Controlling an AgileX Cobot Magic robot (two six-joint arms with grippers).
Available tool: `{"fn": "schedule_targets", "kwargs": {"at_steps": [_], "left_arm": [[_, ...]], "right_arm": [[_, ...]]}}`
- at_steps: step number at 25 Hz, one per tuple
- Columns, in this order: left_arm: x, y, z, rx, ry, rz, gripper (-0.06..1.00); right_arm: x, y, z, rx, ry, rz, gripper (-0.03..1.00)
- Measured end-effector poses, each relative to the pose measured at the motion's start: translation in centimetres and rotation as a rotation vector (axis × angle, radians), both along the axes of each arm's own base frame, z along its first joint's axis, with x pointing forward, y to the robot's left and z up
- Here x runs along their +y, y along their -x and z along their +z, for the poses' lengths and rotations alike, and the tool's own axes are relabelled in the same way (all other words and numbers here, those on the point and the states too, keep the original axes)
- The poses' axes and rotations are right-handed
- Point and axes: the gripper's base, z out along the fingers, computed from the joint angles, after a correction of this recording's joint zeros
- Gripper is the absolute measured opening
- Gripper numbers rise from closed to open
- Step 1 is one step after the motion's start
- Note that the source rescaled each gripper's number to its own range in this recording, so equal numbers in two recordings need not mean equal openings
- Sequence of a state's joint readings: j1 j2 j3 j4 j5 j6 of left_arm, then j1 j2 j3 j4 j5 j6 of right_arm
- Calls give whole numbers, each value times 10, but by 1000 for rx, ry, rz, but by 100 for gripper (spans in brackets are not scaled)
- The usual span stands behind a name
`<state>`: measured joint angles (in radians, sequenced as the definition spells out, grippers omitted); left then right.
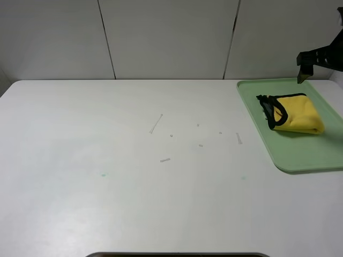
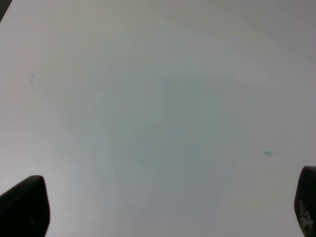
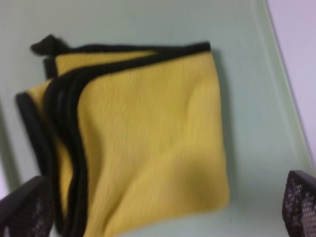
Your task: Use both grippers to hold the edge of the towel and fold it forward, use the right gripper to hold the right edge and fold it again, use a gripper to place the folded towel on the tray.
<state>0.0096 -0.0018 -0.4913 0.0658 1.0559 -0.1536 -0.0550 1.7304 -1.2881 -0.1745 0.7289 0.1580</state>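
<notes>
The white counter (image 1: 134, 176) is bare but for a few scraps. At its right end the green tray (image 1: 311, 158) carries the folded yellow towel (image 1: 293, 112), lying in the far half with its black edging (image 1: 274, 113) bunched toward the middle of the counter. The placing looks done, so what remains is to draw the right gripper (image 1: 303, 73) straight up and away without brushing the folds. Its jaws stand apart and hold nothing; the left gripper (image 2: 163, 212) is likewise spread over bare counter. Both arms are mostly out of frame, and the right wrist view is blurred, so the layers are hard to count.
</notes>
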Motion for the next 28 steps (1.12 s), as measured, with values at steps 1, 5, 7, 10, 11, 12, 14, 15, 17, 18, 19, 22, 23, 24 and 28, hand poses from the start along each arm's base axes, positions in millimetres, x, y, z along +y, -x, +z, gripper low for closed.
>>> {"fn": "schedule_targets", "kwargs": {"at_steps": [1,5,7,10,11,12,14,15,17,18,19,22,23,24,28], "left_arm": [[0,0,0,0,0,0,100],[0,0,0,0,0,0,100],[0,0,0,0,0,0,100],[0,0,0,0,0,0,100],[0,0,0,0,0,0,100],[0,0,0,0,0,0,100],[0,0,0,0,0,0,100],[0,0,0,0,0,0,100],[0,0,0,0,0,0,100],[0,0,0,0,0,0,100],[0,0,0,0,0,0,100],[0,0,0,0,0,0,100],[0,0,0,0,0,0,100],[0,0,0,0,0,0,100],[0,0,0,0,0,0,100]], "right_arm": [[0,7,7,18,-6,-8,100],[2,32,32,79,-20,-31,100],[2,43,42,97,-23,-40,100],[4,61,60,109,-27,-41,100],[4,66,64,118,-30,-41,100],[4,72,69,124,-29,-37,100],[6,83,78,130,-35,-32,100],[6,89,82,131,-36,-33,100],[7,103,90,125,-41,-35,100],[8,109,91,123,-45,-36,100],[8,117,92,120,-45,-36,100],[11,141,92,114,-63,-35,100],[12,150,91,112,-72,-32,100],[14,159,91,103,-81,-31,100],[19,193,83,83,-119,-27,100]]}}
